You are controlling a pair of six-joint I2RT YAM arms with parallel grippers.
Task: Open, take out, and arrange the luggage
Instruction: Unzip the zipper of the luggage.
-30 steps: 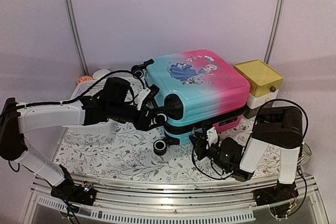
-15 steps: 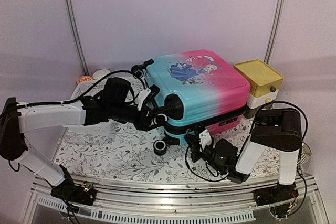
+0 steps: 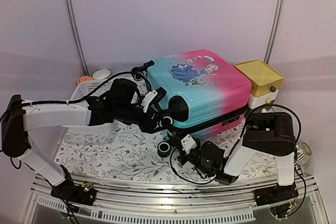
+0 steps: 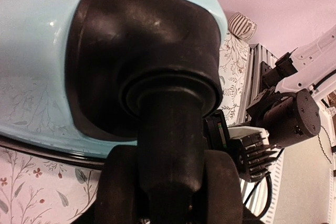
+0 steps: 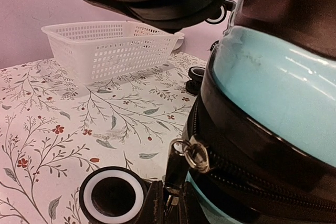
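The luggage (image 3: pixel 205 90), a pink-to-turquoise hard-shell case with a princess print, lies flat on the flowered table. My left gripper (image 3: pixel 167 113) is shut on the black wheel (image 4: pixel 170 129) at the case's near-left corner; the wheel's stem fills the gap between the pads (image 4: pixel 126 187). My right gripper (image 3: pixel 181 142) sits low at the case's front-left corner, shut on the black zipper pull (image 5: pixel 178 169), which hangs by a metal ring from the black zipper band (image 5: pixel 247 150). Another wheel (image 5: pixel 112 196) shows just left of the right fingers.
A white perforated basket (image 3: pixel 84 90) stands at the back left, with a small bowl (image 3: pixel 101 73) behind it. A yellow-topped box (image 3: pixel 258 77) sits against the case's right end. A purple wall closes the back. The flowered cloth (image 3: pixel 105 150) covers the table.
My right gripper has closed on the zipper pull and travelled left along the case's front to its left corner. The left arm and the case's left end have shifted slightly right.
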